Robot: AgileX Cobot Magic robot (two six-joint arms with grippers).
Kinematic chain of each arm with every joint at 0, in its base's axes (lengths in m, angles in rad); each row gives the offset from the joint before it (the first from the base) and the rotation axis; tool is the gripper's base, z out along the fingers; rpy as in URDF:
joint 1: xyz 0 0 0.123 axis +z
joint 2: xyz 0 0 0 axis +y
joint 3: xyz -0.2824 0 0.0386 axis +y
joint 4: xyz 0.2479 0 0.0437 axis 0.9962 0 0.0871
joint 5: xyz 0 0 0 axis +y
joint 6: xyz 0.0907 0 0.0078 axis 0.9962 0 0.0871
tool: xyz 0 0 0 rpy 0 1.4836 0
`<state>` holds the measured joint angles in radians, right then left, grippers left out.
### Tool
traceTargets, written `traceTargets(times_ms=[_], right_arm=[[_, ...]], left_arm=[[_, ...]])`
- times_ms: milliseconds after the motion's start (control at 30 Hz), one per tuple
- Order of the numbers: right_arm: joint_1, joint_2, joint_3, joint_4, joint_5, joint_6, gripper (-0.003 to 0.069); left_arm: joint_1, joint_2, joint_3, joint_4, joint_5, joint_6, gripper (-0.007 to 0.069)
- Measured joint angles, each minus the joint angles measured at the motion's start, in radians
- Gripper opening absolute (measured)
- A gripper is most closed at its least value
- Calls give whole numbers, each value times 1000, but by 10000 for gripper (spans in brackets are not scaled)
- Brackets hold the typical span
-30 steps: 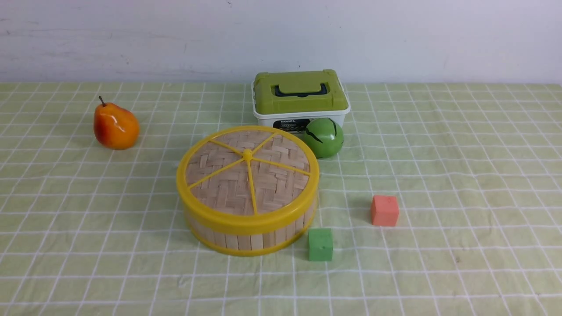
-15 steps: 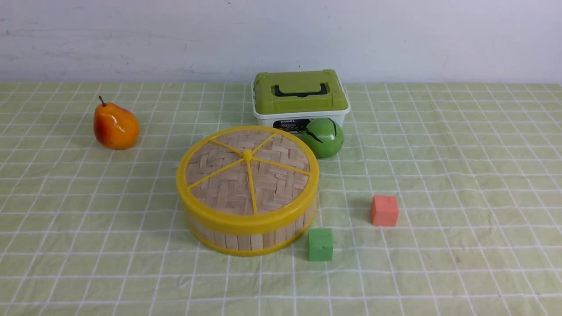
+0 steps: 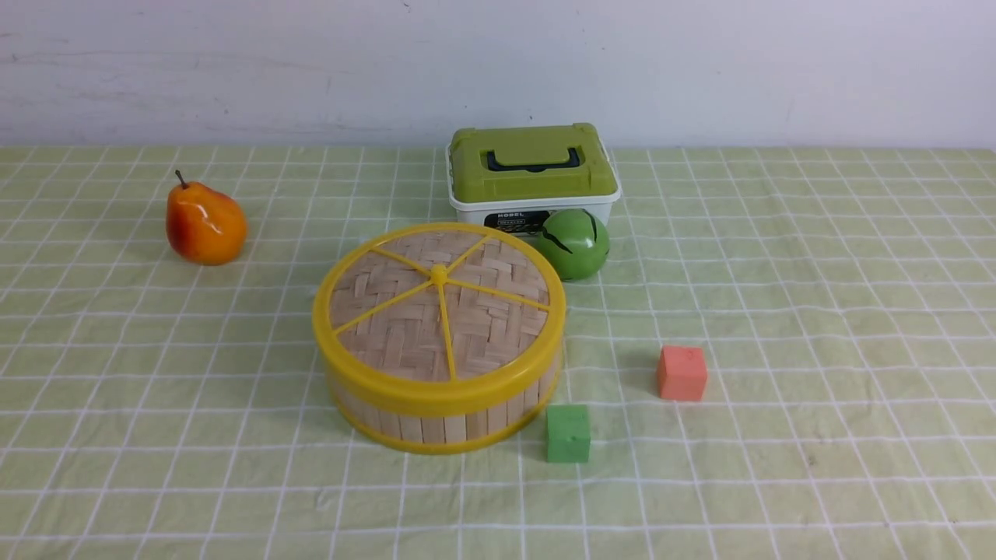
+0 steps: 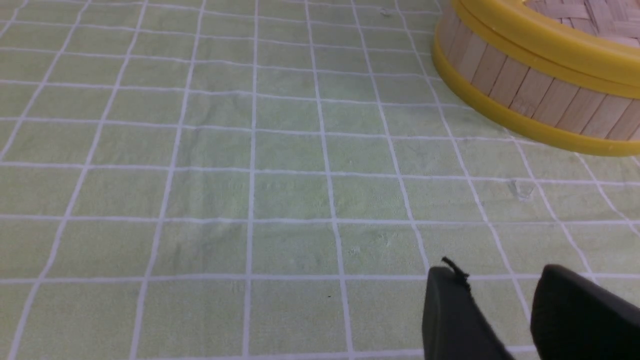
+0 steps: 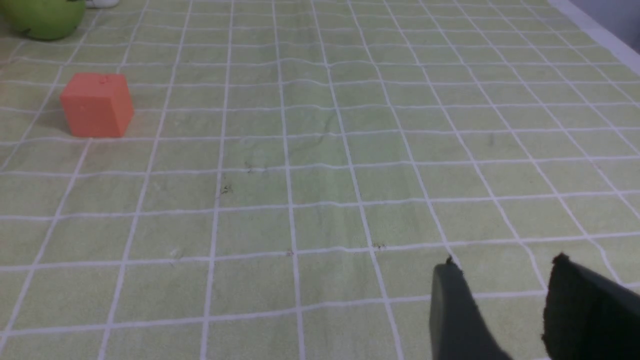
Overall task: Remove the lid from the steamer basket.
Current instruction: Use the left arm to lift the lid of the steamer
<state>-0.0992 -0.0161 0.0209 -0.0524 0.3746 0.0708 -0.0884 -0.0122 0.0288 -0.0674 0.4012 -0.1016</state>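
The steamer basket [image 3: 436,416] stands mid-table with wooden-slat wall and yellow rims. The lid [image 3: 405,330], woven bamboo with yellow rim, spokes and centre knob, sits flat on it. In the left wrist view the basket wall [image 4: 525,92] and a piece of the lid [image 4: 585,12] show at a distance from my left gripper [image 4: 500,275], which is open and empty over bare cloth. My right gripper [image 5: 505,267] is open and empty over bare cloth, far from the basket. Neither gripper shows in the front view.
An orange pear [image 3: 204,224] lies at the left. A white box with green lid [image 3: 531,173] stands behind the basket, a green ball [image 3: 574,243] against it. A green cube [image 3: 568,433] and an orange cube [image 3: 682,373] [image 5: 96,104] lie right of the basket.
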Motion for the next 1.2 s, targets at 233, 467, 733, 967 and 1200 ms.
traceTargets(times_ms=[233,467,733,967,1200], right_arm=[[0,0,0,0,0,0,241],[0,0,0,0,0,0,241],[0,0,0,0,0,0,241],[0,0,0,0,0,0,241],[0,0,0,0,0,0,241]], left_arm=[[0,0,0,0,-75,0,238],[0,0,0,0,-254,0,238],[0,0,0,-1,-583,0,238],[0,0,0,-28,-714,-33,238],[0,0,0,-80,-885,-352,238]])
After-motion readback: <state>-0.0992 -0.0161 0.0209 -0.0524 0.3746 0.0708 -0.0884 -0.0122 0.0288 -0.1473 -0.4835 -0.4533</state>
